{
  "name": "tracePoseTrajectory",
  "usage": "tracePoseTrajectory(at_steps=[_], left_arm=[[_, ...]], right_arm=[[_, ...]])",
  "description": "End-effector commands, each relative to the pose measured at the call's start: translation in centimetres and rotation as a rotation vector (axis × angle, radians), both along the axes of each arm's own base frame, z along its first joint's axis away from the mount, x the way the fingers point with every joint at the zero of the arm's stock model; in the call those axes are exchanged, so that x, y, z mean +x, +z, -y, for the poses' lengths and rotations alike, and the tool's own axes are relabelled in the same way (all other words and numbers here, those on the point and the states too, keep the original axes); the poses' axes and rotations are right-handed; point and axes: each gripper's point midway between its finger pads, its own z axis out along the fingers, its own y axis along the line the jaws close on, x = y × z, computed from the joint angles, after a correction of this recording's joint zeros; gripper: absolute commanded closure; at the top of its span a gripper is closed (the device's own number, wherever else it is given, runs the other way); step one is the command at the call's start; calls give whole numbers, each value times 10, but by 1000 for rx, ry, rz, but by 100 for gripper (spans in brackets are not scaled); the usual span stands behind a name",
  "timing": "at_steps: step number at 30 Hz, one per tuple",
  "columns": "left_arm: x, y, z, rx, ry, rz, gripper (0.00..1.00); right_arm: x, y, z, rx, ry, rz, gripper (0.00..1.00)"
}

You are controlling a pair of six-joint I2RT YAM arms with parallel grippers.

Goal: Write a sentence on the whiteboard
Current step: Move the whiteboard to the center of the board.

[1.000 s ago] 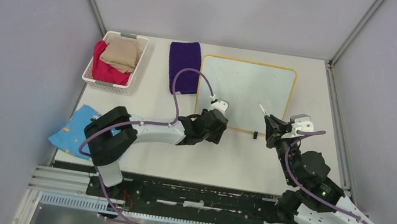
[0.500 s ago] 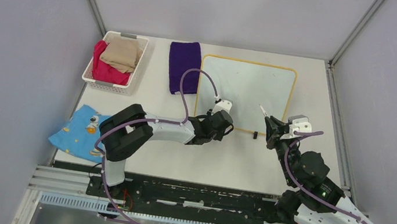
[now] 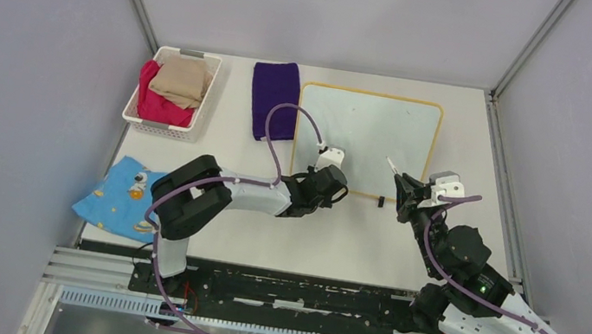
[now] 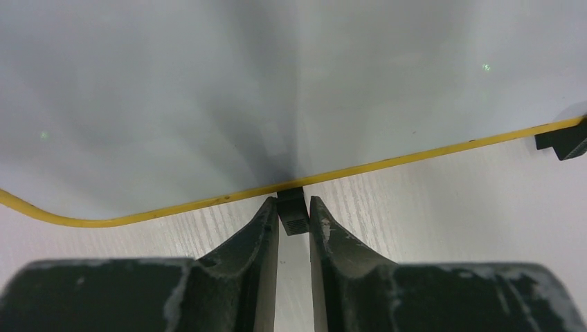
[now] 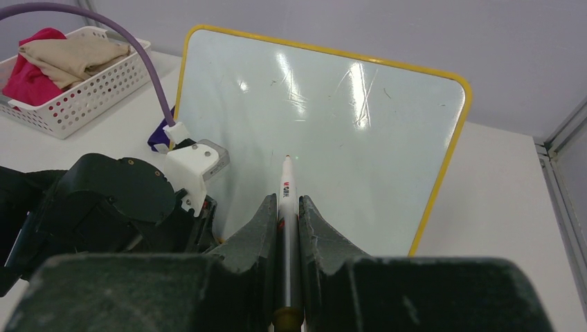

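Observation:
The whiteboard [image 3: 367, 133] stands tilted at the back of the table, glossy white inside a yellow frame. No sentence shows on its surface [image 5: 325, 124]. My left gripper [image 3: 333, 188] is at the board's near edge. In the left wrist view the board [image 4: 208, 83] fills the top, and my left gripper [image 4: 292, 205] is shut on the small black foot [image 4: 293, 220] under the yellow rim. My right gripper [image 3: 402, 184] hovers by the board's near right part, shut on a white marker [image 5: 286, 187]. The marker's tip [image 3: 392, 164] points over the board, well clear of it.
A second black foot [image 3: 379, 201] juts from the board's near edge between the two grippers. A purple cloth [image 3: 274, 98] lies left of the board. Further left is a white basket [image 3: 209, 94] of clothes. A blue patterned cloth [image 3: 118, 194] sits near the left arm's base.
My left arm has reached right along the board's near edge and its jaws have closed from wide apart onto the black foot. The right arm and marker have held still.

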Motion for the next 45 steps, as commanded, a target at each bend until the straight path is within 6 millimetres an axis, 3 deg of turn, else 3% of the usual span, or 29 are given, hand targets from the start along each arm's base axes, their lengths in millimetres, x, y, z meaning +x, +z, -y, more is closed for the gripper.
tracePoseTrajectory(at_steps=[1, 9, 14, 22, 35, 40, 45], left_arm=[[0, 0, -4, -42, 61, 16, 84], [-14, 2, -31, -14, 119, 18, 98], [-30, -2, -39, 10, 129, 4, 98], [-53, -3, -42, 13, 159, 4, 98], [-68, 2, -30, 1, 127, 5, 97], [-70, 8, -30, -11, 124, 13, 75], [-69, 25, -34, -15, 116, 46, 45]], right_arm=[[-1, 7, 2, 34, -5, 10, 100], [-1, 7, -3, 36, 12, 12, 100], [-1, 7, -5, 36, 23, 14, 100], [-3, 6, -8, 75, 38, 1, 100], [-7, 5, -7, 104, 49, -16, 100], [-7, 7, -6, 111, 48, -17, 100], [-8, 11, -6, 117, 54, -18, 100]])
